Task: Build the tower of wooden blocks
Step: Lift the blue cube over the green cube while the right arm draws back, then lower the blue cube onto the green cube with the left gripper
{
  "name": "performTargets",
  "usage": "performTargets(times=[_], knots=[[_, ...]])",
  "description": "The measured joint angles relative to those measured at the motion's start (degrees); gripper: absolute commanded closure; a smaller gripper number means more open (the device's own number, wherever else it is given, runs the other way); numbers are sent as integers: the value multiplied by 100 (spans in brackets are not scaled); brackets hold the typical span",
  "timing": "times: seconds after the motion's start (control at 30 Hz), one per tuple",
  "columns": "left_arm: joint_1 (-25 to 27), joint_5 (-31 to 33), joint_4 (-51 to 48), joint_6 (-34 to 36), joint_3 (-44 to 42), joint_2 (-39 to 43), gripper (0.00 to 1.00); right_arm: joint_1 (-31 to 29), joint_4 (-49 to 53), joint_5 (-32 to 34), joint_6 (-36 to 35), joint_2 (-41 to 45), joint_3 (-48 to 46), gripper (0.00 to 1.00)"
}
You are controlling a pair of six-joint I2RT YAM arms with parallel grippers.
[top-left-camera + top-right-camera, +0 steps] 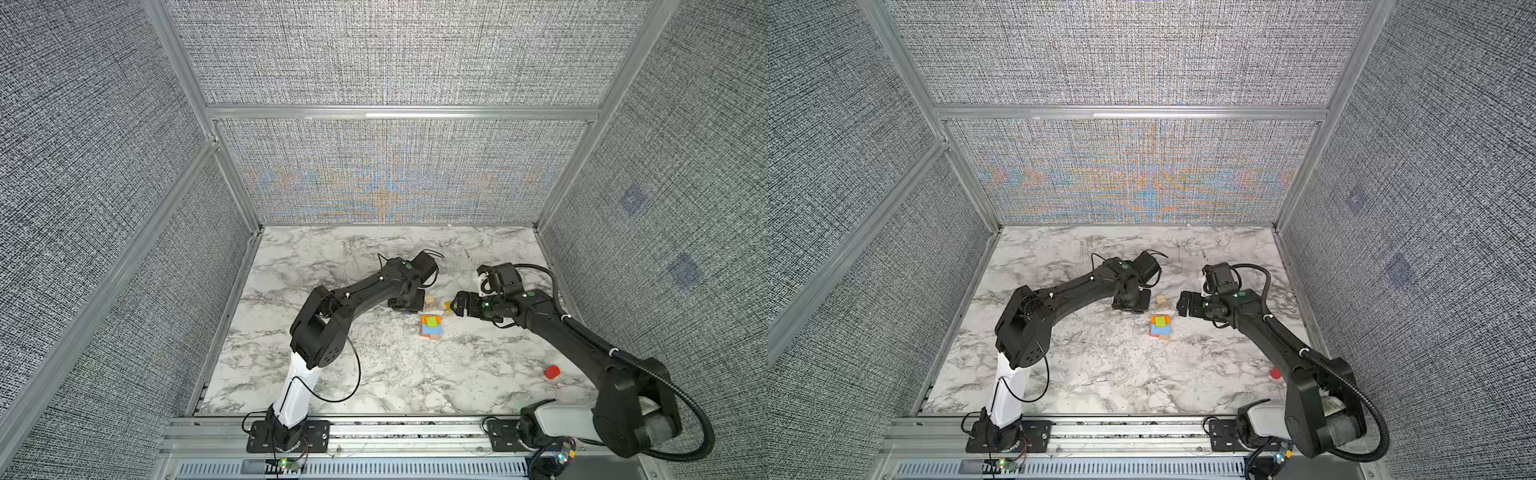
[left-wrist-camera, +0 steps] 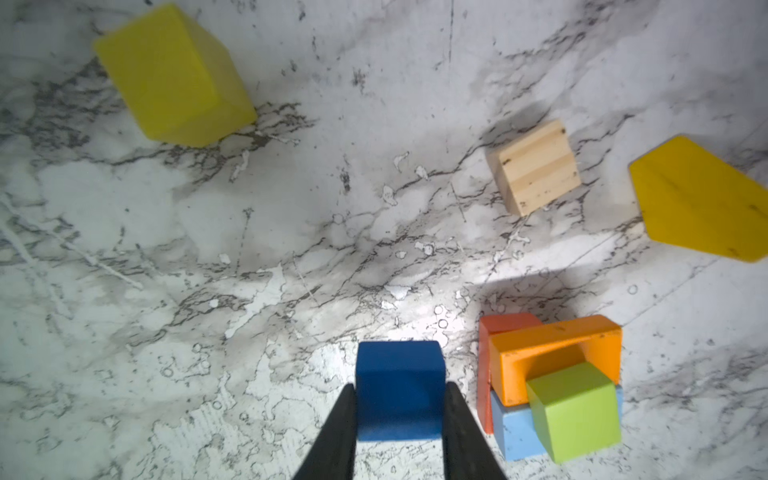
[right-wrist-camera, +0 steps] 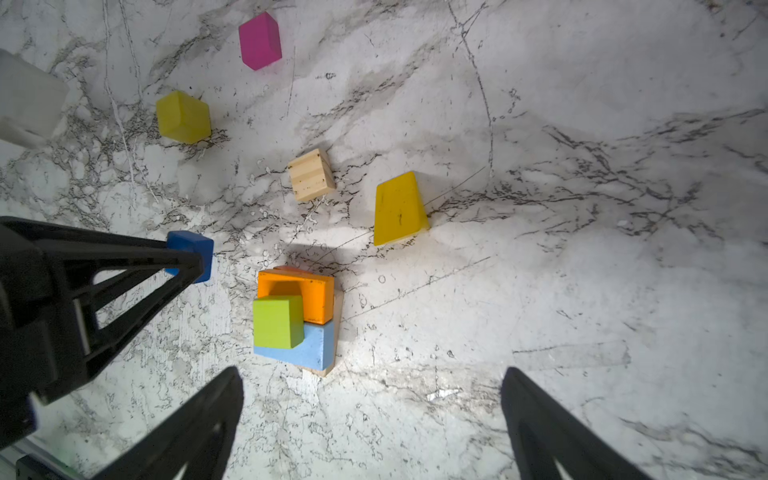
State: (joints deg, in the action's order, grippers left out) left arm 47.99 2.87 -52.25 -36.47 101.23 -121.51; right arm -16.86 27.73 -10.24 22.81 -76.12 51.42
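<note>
on the marble table [image 1: 374,374], the left pincer [image 2: 400,386] gripped a blue cube [image 2: 399,365] beside the tower [image 1: 431,326] mid-frame, probably for stacking; the right pincer [image 3: 370,370] gaped wide, empty.

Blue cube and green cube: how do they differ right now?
The blue cube is pinched by the left gripper, off to the side of the stack. The green cube sits free on top of the stack, touched by nothing. Blue is dark; green is bright lime. Both are small painted cubes of similar size.
</note>
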Motion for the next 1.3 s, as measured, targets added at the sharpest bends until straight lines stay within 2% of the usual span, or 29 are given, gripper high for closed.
performTargets(times=[0.4, 0.7, 1.3], knots=[[245, -4, -614, -66, 859, -103, 69, 485, 33, 35, 365, -17, -131, 1], [448, -46, -933, -260, 1416, -407, 69, 931, -57, -26, 704, 304, -442, 1], [820, 2, -1259, -850, 2059, -916, 69, 1086, -153, -44, 986, 573, -584, 1]])
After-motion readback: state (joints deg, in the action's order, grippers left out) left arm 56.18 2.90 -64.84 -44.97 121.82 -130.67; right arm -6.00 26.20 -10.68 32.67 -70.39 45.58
